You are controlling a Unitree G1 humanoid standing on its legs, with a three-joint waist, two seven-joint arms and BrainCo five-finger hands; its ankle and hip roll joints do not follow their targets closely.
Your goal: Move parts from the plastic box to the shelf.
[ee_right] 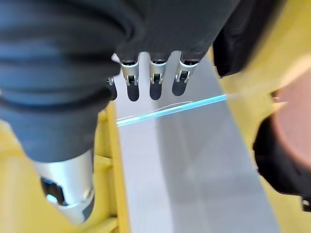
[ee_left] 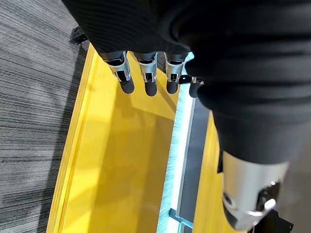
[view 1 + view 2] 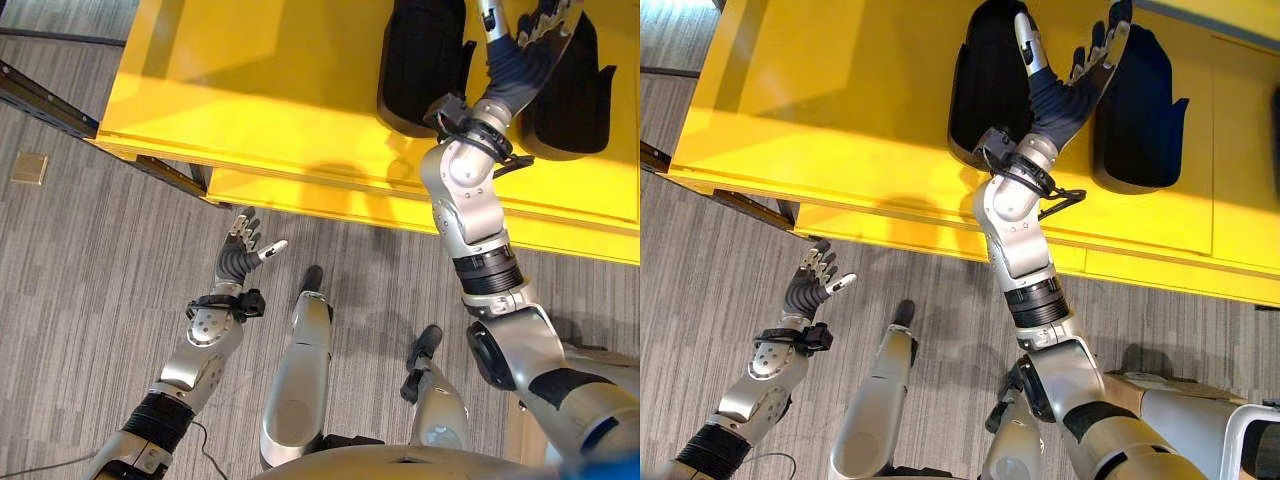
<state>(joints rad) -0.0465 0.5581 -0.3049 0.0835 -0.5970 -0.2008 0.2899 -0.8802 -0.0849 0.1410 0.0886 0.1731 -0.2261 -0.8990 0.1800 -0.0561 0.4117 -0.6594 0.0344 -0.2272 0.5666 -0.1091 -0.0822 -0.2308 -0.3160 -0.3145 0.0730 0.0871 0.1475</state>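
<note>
Right hand [image 3: 1065, 95], fingers spread and empty, hovers between two black moulded parts [image 3: 985, 85] on the yellow shelf [image 3: 840, 100]; left hand [image 3: 812, 280], fingers relaxed, hangs beside the shelf.

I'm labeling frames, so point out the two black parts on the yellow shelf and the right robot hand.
Left part [image 3: 980, 85], right eye view, on its body.
Right part [image 3: 1140, 120], right eye view, on its middle.
Right robot hand [image 3: 1065, 100], right eye view, on its dark back.

The right hand [image 3: 1070, 85] is covering part of the two black parts [image 3: 985, 85] lying on the yellow shelf [image 3: 840, 110]; the second black part [image 3: 1140, 110] is being cut off by the left eye view's upper edge, and a blurred pinkish shape [image 1: 294, 114] is defying identification.
</note>
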